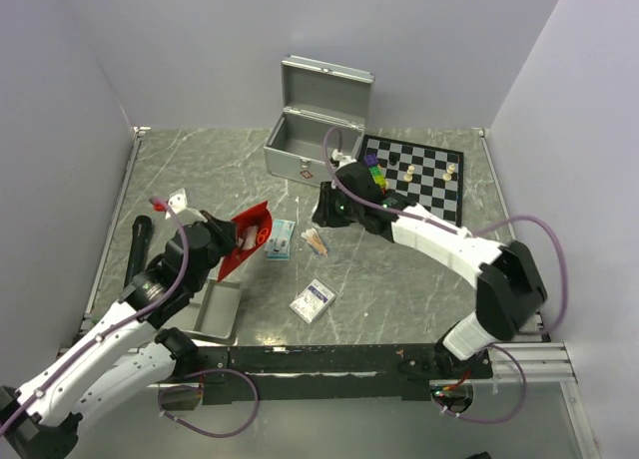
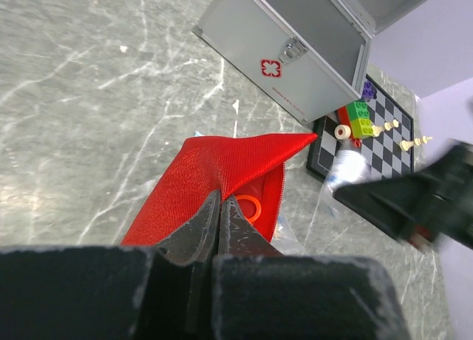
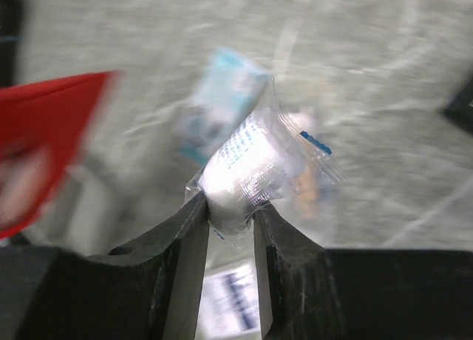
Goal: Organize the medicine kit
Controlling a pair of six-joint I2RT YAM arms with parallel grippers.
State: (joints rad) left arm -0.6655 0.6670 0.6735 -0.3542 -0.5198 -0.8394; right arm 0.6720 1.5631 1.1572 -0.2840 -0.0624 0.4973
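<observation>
Little looks packed: the silver case stands open upper centre, a blue box loose mid-frame. The left gripper pinches the red pouch centre-left; the right gripper clamps a wrapped white roll below the case.

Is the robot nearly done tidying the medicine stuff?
Not nearly. The open silver metal case looks empty, but the red pouch already holds some items. In hand: the left pincer is shut on the red fabric pouch, and the right pincer grips a white plastic-wrapped roll. Left to do: the blue-and-white packet, tan strips and white card pack lie on the grey marbled table.
</observation>
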